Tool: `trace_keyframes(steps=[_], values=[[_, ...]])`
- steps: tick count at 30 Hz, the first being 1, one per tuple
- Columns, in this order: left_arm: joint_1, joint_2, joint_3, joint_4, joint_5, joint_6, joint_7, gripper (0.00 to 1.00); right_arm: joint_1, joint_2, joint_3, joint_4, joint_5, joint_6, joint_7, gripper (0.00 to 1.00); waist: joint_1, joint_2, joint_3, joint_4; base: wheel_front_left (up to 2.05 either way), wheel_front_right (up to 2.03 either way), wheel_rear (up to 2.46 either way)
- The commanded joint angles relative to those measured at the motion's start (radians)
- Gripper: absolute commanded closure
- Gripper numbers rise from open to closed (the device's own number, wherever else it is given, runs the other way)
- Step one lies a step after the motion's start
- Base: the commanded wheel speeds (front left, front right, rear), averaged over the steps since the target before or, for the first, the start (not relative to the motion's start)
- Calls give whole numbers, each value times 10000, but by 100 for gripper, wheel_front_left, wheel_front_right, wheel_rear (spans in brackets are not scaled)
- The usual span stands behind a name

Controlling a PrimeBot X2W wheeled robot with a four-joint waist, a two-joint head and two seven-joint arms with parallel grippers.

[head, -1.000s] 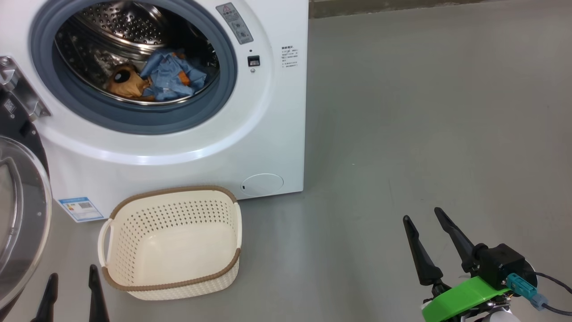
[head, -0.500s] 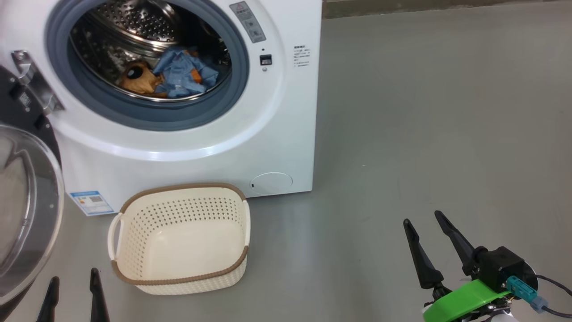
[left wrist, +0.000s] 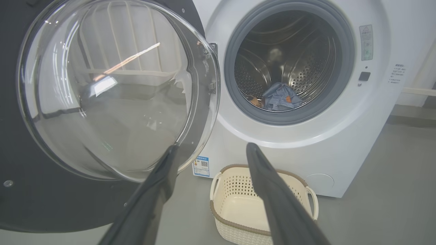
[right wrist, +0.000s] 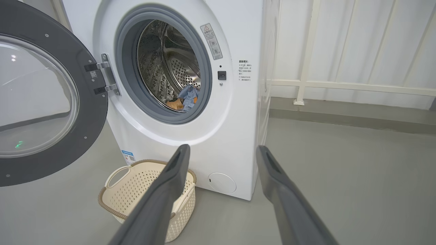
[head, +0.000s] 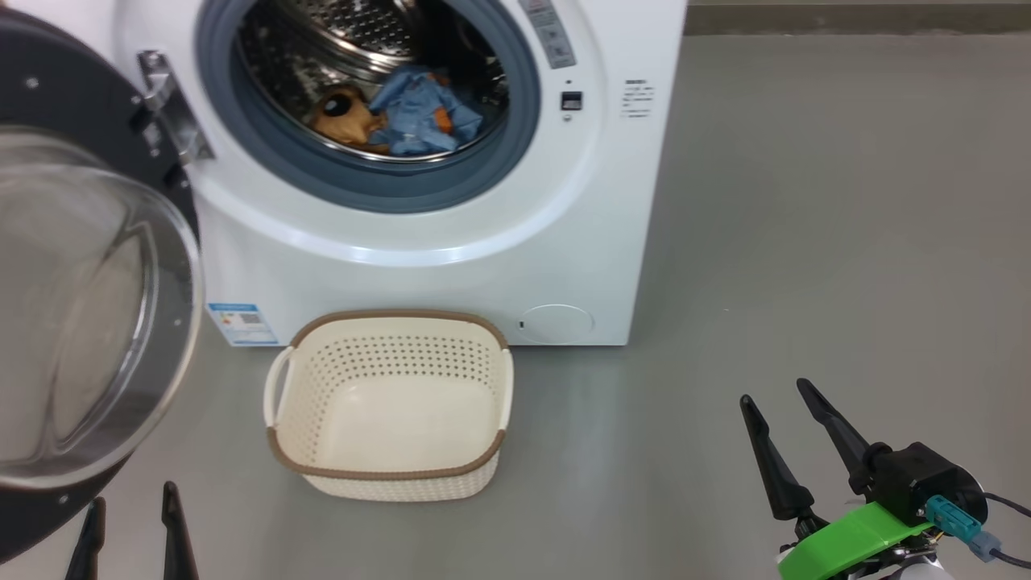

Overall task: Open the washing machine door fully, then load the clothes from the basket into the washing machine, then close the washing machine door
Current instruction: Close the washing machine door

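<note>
Dark, long fingers of the left gripper (head: pixel 133 495) stood spread apart at the lower left of the head view, clasping nothing, just beside the bottom rim of the door (head: pixel 72 97). The right gripper (head: pixel 773 392) hovered over grey floor (head: pixel 805 242) at the lower right, its jaws likewise wide and empty, well apart from the other things. Ahead of them the basket (head: pixel 395 316) sat empty on the floor, just in front of the foot of the washing machine (head: pixel 451 266). The door hung swung out wide to the left on its metal hinge (head: pixel 173 109), its glass bowl (head: pixel 80 306) bulging toward the robot. Farther back, inside the steel drum (head: pixel 354 24), the clothes (head: pixel 419 109) lay in a crumpled heap at the bottom, light-blue cloth with an orange-brown bear patch beside it.
</note>
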State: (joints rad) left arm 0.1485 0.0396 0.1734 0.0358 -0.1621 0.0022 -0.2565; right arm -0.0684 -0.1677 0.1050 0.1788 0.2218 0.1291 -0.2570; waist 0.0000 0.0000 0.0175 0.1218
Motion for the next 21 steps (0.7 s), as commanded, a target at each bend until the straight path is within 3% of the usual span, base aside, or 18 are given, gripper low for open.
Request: trace_keyframes(steps=[1,21], values=[[-115,106,281,-286,56,77,-53,0,-231,-63,212,-215,45,16,-48,0,0,0,6,470,0,0,0],[24,106,101,-247,38,214,-53,0,-226,123,361,-111,77,16,-48,0,0,0,-2,2560,0,0,0]])
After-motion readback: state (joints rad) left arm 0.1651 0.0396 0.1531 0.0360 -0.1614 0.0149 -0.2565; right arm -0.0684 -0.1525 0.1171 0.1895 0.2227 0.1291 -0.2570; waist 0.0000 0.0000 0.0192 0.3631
